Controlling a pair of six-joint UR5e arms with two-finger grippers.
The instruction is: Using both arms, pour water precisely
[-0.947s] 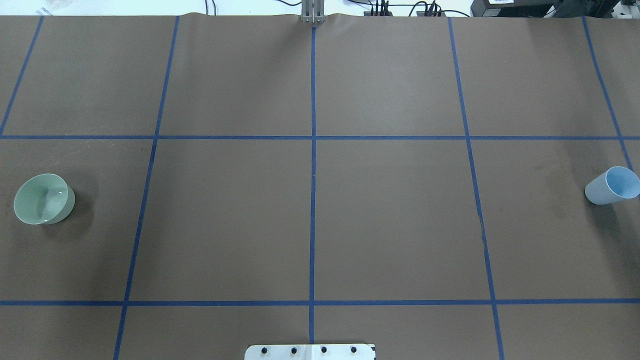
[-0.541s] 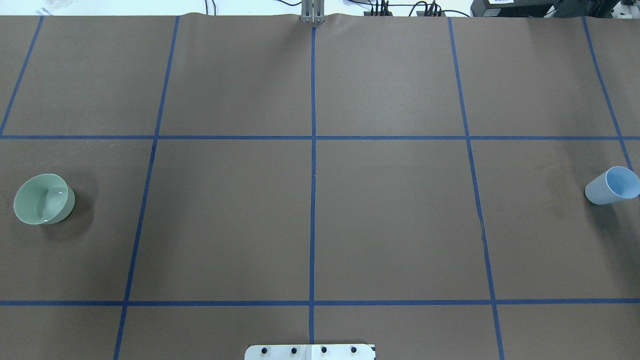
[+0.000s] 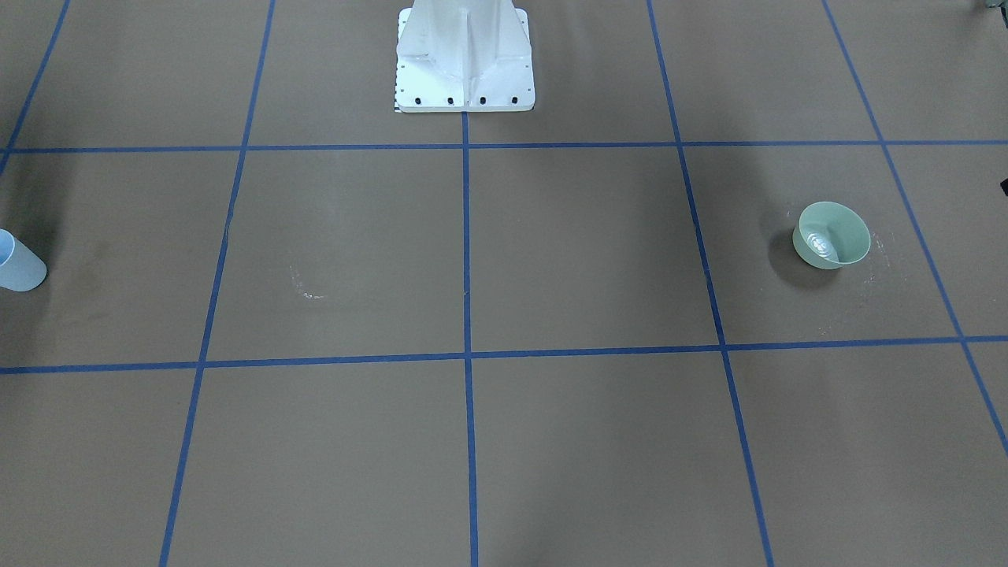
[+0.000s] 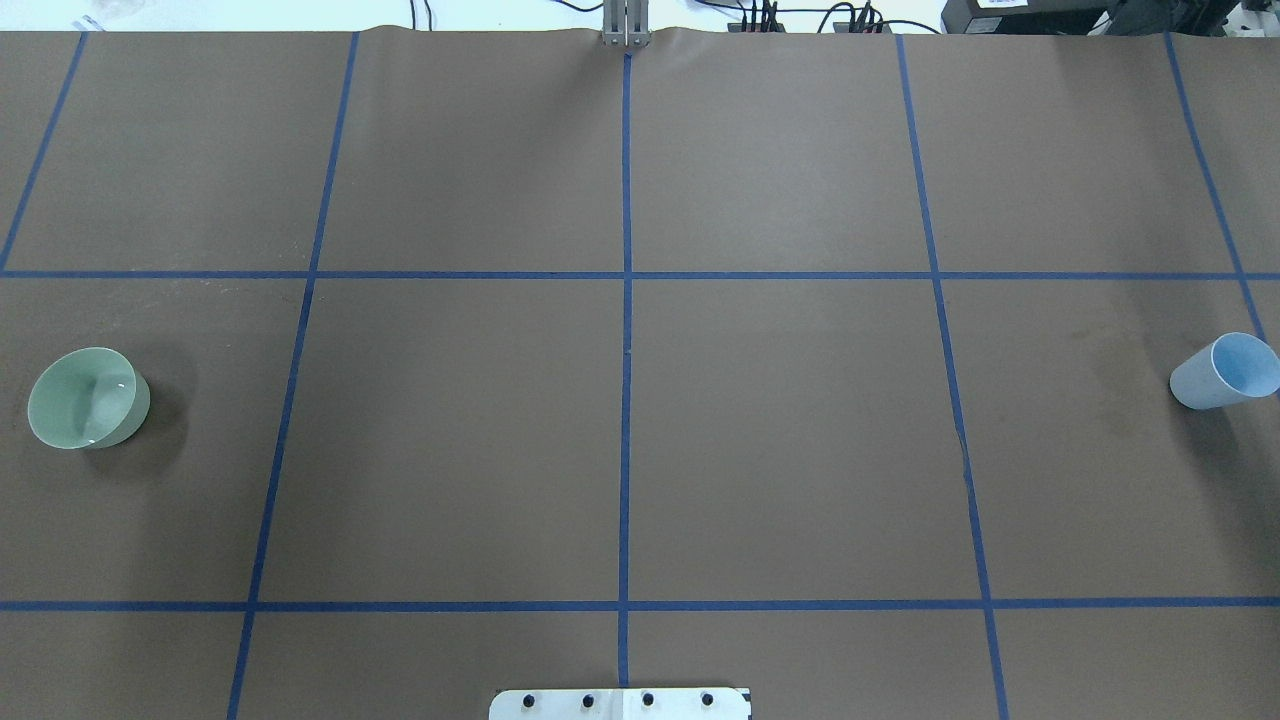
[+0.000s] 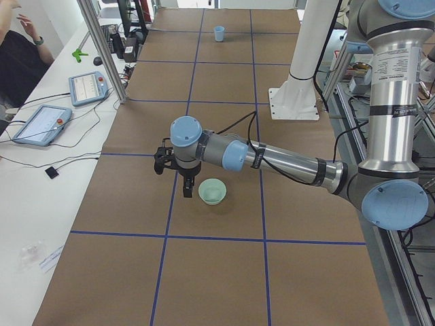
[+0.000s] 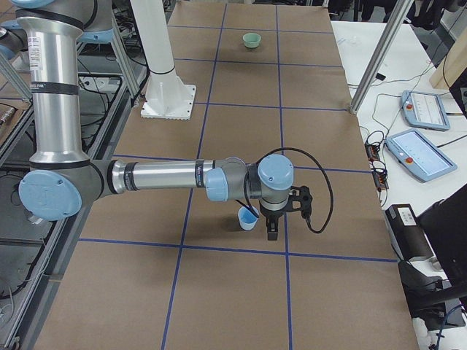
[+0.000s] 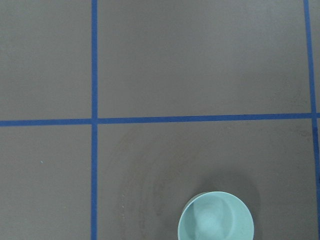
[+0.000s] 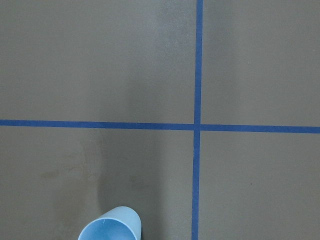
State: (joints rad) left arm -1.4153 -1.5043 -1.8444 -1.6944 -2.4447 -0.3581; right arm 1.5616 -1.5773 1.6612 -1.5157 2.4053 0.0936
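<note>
A pale green bowl (image 4: 85, 398) stands at the table's left end, and something in it glints like water (image 3: 823, 242). A light blue cup (image 4: 1225, 372) stands upright at the right end. In the exterior left view my left gripper (image 5: 187, 186) points down just beside the bowl (image 5: 213, 191). In the exterior right view my right gripper (image 6: 271, 229) hangs next to the cup (image 6: 248, 217). I cannot tell whether either gripper is open or shut. The wrist views show the bowl (image 7: 216, 217) and the cup (image 8: 111, 225) at their lower edges, with no fingers in sight.
Blue tape lines divide the brown table cover (image 4: 780, 430) into squares. The white bolted pedestal (image 3: 465, 59) stands at the robot's side. Teach pendants (image 5: 41, 123) and cables lie on the white bench beyond, where a person (image 5: 17, 47) sits.
</note>
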